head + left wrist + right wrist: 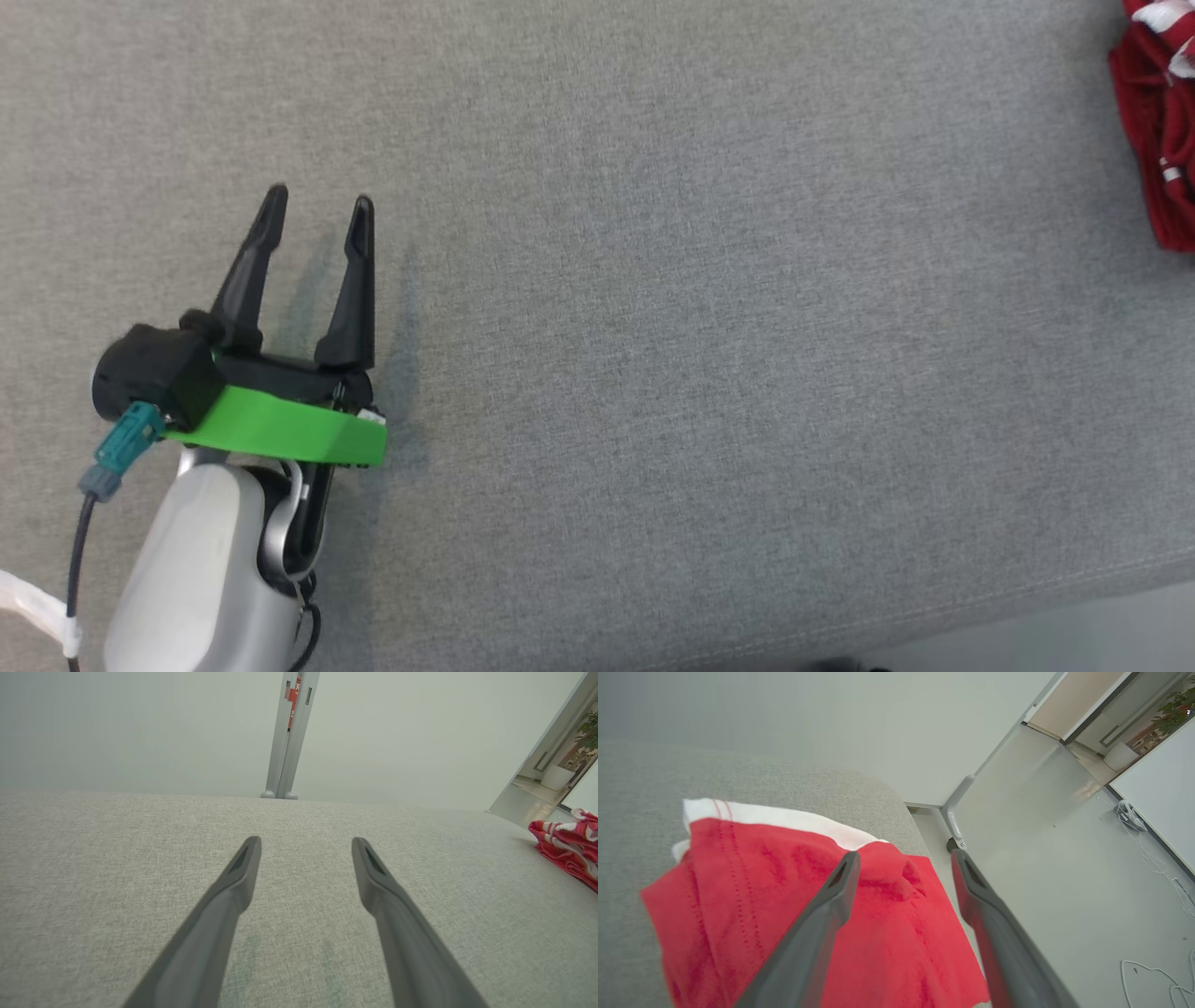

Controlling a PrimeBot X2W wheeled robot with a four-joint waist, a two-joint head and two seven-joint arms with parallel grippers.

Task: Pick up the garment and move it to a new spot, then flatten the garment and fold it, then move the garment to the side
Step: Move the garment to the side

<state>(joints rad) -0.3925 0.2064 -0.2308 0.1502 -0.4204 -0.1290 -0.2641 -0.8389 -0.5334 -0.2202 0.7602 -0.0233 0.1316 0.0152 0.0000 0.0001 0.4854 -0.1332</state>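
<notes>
Garment (1158, 140): red fabric with white trim, bunched in folds. It sits at the far right of the head view and is cut off by the picture's edge.
Garment, close up (738, 882): the right wrist view shows a broad red panel lying fairly flat. Two rows of dotted stitching run down its left part, and a small pucker rises near its middle.
White band (784, 816): runs along the garment's far edge and carries thin red lines near its left end.
Garment, from the side (567, 847): in the left wrist view it is a low red heap with white stripes at the right edge of the surface.
Surface (700, 327): grey woven upholstery. The garment rests on it close to a rounded corner, and the cloth's right edge reaches the drop to the floor (1064, 882).
Left gripper (319, 198): its fingers are spread with nothing between them. It hangs low over bare grey fabric, well apart from the garment.
Left gripper, own view (306, 841): both fingers point across the surface toward a pale wall and a metal post (287, 742).
Right gripper (906, 854): its fingers are parted above the garment's right side, one over the red cloth and the other over the cloth's edge and the floor. Nothing is clamped between them.
Cables (1153, 970): white, looped on the floor.
</notes>
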